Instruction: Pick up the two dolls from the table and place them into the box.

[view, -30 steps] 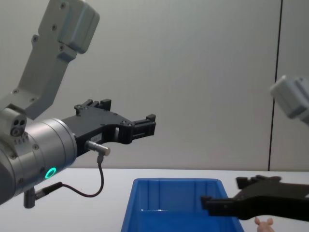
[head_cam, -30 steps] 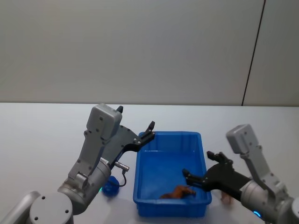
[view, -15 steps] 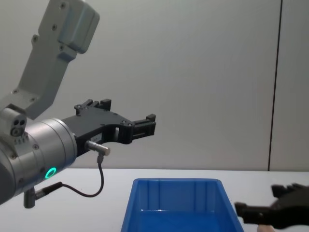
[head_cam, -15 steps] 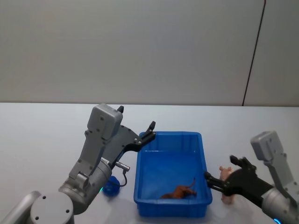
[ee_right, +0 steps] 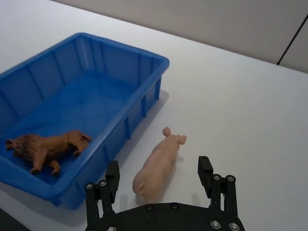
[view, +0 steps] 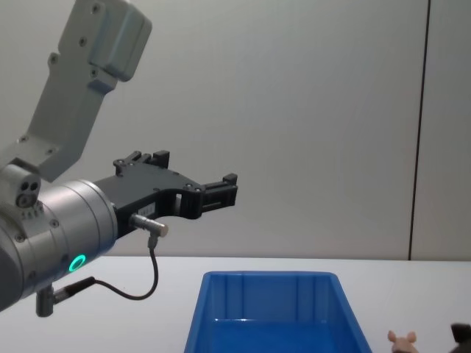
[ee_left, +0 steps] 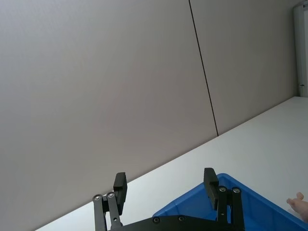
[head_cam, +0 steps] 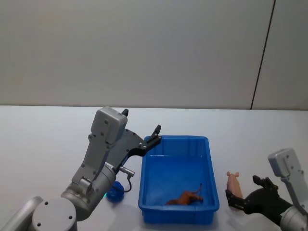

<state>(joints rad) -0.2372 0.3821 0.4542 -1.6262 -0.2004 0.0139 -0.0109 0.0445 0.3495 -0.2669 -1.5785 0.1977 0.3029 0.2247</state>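
Note:
The blue box (head_cam: 183, 138) (ee_right: 120, 44) (view: 268, 276) stands on the white table (head_cam: 43, 139). A brown four-legged doll (head_cam: 186, 197) (ee_right: 45, 147) lies inside it at the near end. On the table just right of the box lies the pale pink pig doll (head_cam: 234, 182) (ee_right: 156, 166) (view: 402, 340). My right gripper (head_cam: 244, 188) (ee_right: 159, 166) is open at the pig's near end, a finger on each side of it in the right wrist view. My left gripper (head_cam: 153, 134) (view: 229, 187) (ee_left: 165, 178) is open and empty, raised over the box's far left corner.
A small blue object (head_cam: 114, 192) sits on the table left of the box, beside my left arm's cable. A plain grey wall runs behind the table. White tabletop stretches to the far left and far right.
My right gripper has moved out of the box, to the right and nearer me, and now sits over the pig. The brown doll stays in the box. The left arm is unmoved.

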